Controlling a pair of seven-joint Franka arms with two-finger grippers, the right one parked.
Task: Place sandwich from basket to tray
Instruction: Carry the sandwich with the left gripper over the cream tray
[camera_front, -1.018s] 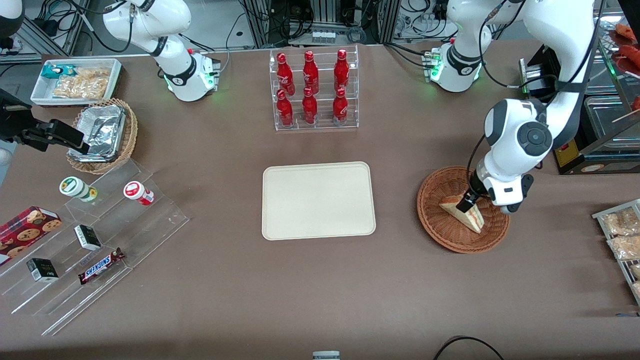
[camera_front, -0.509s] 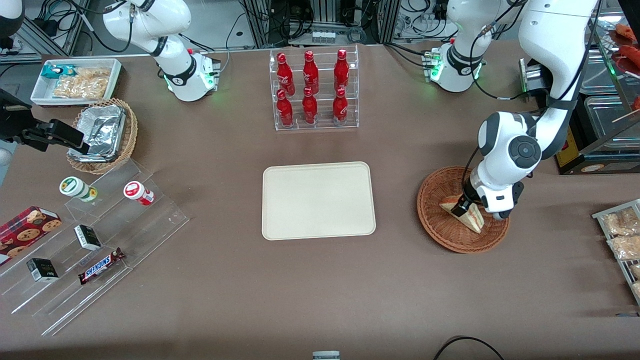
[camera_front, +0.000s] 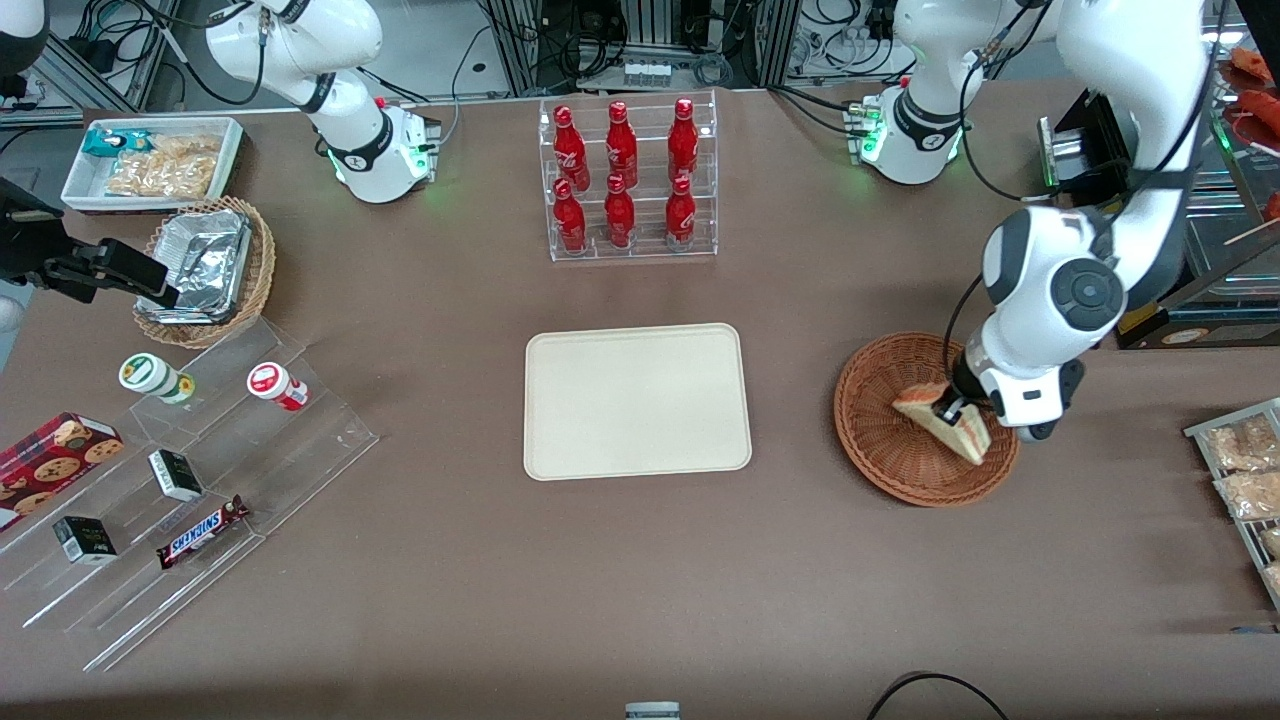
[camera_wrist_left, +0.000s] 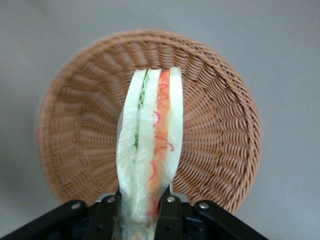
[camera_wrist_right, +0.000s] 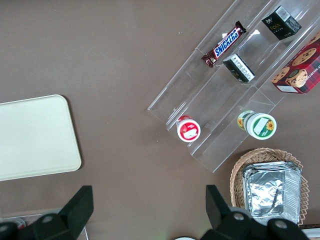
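Brown bench cloth lies bare between the basket (camera_front: 925, 420) and the tray (camera_front: 637, 401), so the carry toward the tray looks unobstructed. In the basket, the gripper (camera_wrist_left: 139, 202) pinches the sandwich (camera_wrist_left: 150, 150) across its bread faces, keeping the layers together. It appears still down by the weave, not yet high enough to pass the basket's low rim.
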